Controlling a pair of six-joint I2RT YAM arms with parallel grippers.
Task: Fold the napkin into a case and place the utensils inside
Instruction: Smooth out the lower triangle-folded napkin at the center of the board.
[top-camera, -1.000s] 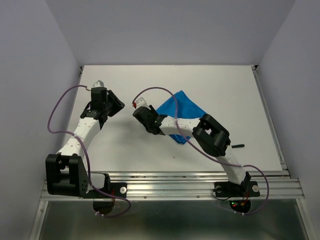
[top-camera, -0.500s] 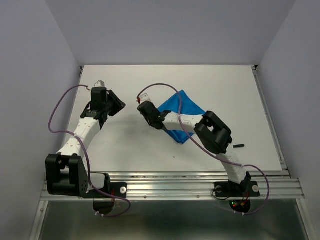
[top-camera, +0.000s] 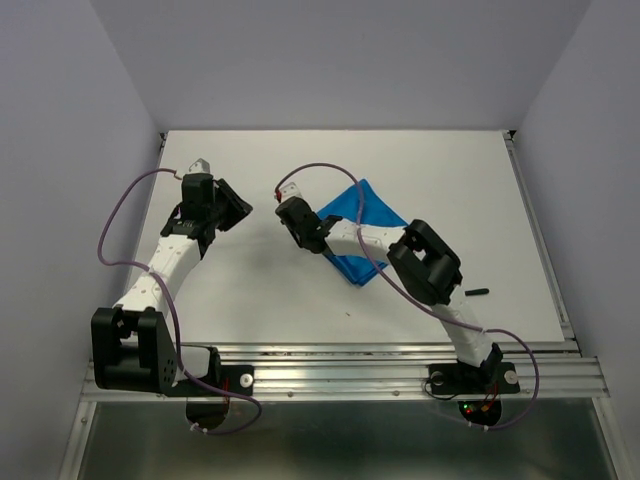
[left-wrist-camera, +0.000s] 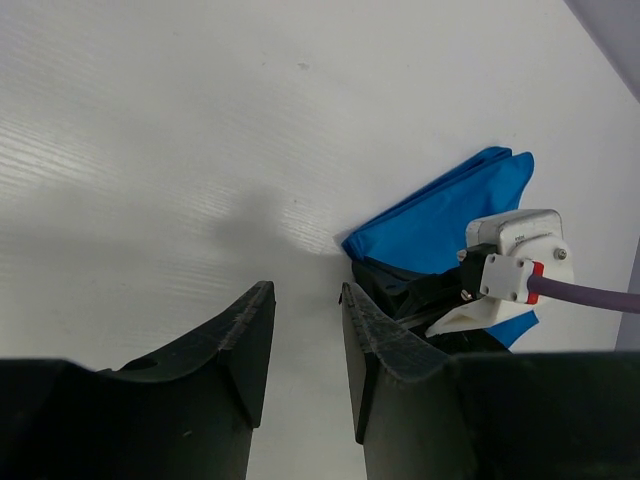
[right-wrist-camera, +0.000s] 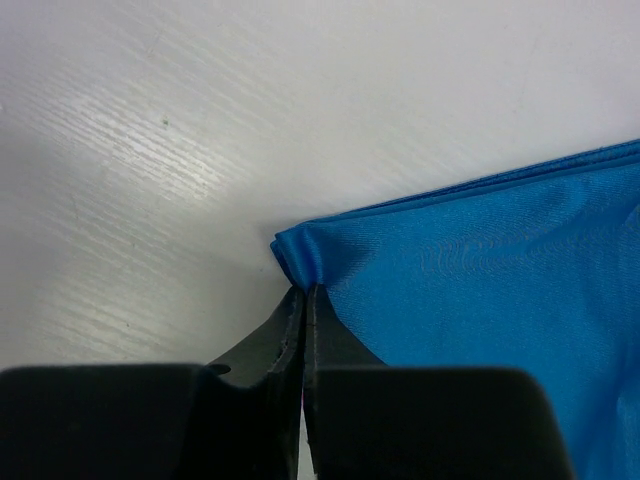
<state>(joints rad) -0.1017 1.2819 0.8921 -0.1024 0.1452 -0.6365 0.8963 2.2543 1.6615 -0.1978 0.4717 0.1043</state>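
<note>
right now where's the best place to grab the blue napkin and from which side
Take the napkin at its layered left corner, coming low from the table side: the folded layers meet there in a thin flat lip. The right gripper is pinching it there.

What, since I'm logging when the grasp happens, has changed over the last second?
The right pincer edged toward the far side onto the left corner of the napkin and shut on it. The left pincer stayed open and in place. The napkin and the dark handle to its right lie where they were.
</note>
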